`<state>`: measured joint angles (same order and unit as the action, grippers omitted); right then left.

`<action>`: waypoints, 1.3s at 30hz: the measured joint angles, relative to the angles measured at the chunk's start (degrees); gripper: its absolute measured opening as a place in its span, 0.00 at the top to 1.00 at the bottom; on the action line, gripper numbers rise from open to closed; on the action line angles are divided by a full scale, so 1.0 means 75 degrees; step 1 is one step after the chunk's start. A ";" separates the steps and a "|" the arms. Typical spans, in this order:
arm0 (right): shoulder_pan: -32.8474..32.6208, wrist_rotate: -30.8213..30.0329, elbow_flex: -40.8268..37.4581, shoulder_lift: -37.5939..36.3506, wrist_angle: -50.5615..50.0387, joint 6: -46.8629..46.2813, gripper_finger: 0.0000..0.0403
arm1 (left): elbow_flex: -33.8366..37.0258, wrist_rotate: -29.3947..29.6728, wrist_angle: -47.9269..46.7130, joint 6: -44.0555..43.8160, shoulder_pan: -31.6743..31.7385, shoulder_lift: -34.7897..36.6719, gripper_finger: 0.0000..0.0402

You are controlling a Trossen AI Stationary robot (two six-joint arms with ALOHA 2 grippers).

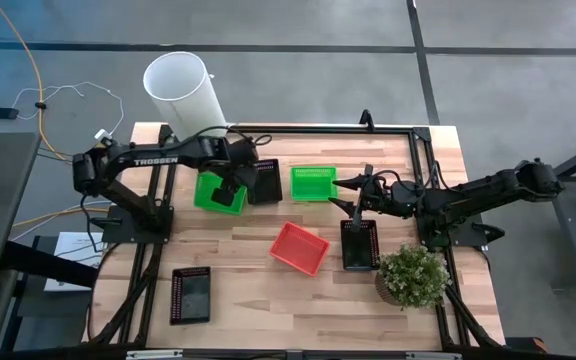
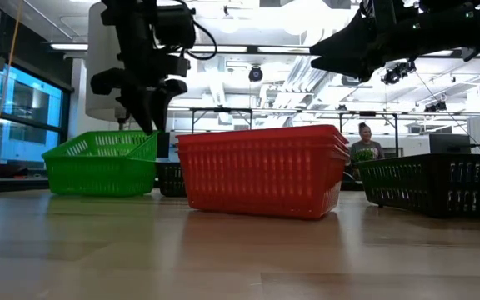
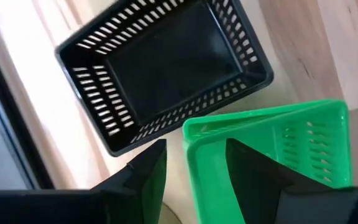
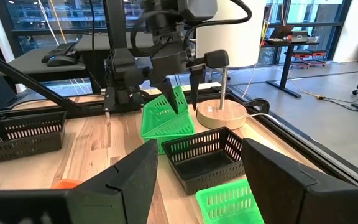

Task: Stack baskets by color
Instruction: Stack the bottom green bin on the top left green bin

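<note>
My left gripper (image 1: 230,187) is part open over a green basket (image 1: 211,192) at the table's far left. It points steeply down. A black basket (image 1: 265,180) stands right beside that green one, and a second green basket (image 1: 313,183) stands farther right. A red basket (image 1: 300,247) sits mid-table, in the low view (image 2: 261,171) in front. My right gripper (image 1: 340,193) hovers open and level near the second green basket, above another black basket (image 1: 360,245). A third black basket (image 1: 190,295) rests near the front left. My left gripper straddles the green basket's right-hand wall at its rim (image 3: 194,134), one finger (image 3: 253,174) inside the basket and one (image 3: 145,180) outside. The fingers come from above, slanting down. The basket is tilted, its side (image 4: 178,99) by the open fingers raised and its opposite side low by the tabletop.
A tall white cylinder (image 1: 180,88) stands on a round wooden base at the far left corner, close behind my left arm. A small potted plant (image 1: 413,276) stands at the near right. Bare wood lies along the front, between the near-left black basket and the plant.
</note>
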<state>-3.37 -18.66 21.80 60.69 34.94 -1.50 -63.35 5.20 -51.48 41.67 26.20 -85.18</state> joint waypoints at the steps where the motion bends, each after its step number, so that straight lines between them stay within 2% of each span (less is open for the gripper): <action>1: 0.0002 -0.0002 0.0000 0.0000 0.0000 0.0000 0.45 | -0.0002 0.0017 0.0036 0.0012 -0.0017 0.0039 0.62; 8: -0.0001 -0.0002 0.0000 0.0000 0.0000 0.0036 0.45 | -0.0635 0.0245 0.0089 -0.0355 -0.0151 0.0395 0.62; 14: -0.0001 -0.0002 0.0000 0.0000 0.0000 0.0032 0.45 | -0.0846 0.0374 0.0362 -0.2329 -0.0489 0.0663 0.62; 18: -0.0001 -0.0002 0.0000 0.0000 -0.0073 0.0032 0.45 | -0.0845 0.1002 -0.0278 -0.3971 -0.1080 0.0655 0.62; 25: 0.0002 -0.0002 0.0000 0.0000 -0.0119 0.0029 0.45 | -0.0838 0.1824 -0.1362 -0.5548 -0.2670 0.0655 0.62; 28: 0.0002 0.0000 0.0000 0.0000 -0.0119 -0.0074 0.45 | -0.0605 0.2050 -0.1051 -0.6118 -0.3252 0.0655 0.62; 31: 0.0000 0.0039 0.0000 0.0000 -0.0119 -0.0172 0.45 | 0.0002 0.2617 -0.0423 -0.6645 -0.3577 0.0664 0.62; 35: -0.0007 0.0176 0.0000 0.0000 -0.0117 -0.0204 0.45 | 0.0735 0.3057 0.0379 -0.7879 -0.3475 0.0745 0.66; 39: -0.0004 0.0178 0.0000 0.0000 -0.0089 -0.0201 0.45 | 0.0836 0.3159 0.0823 -0.9031 -0.3343 0.0839 0.70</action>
<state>-3.40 -17.32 21.80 60.69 34.27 -3.01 -57.08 28.90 -45.31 -26.07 1.13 -78.89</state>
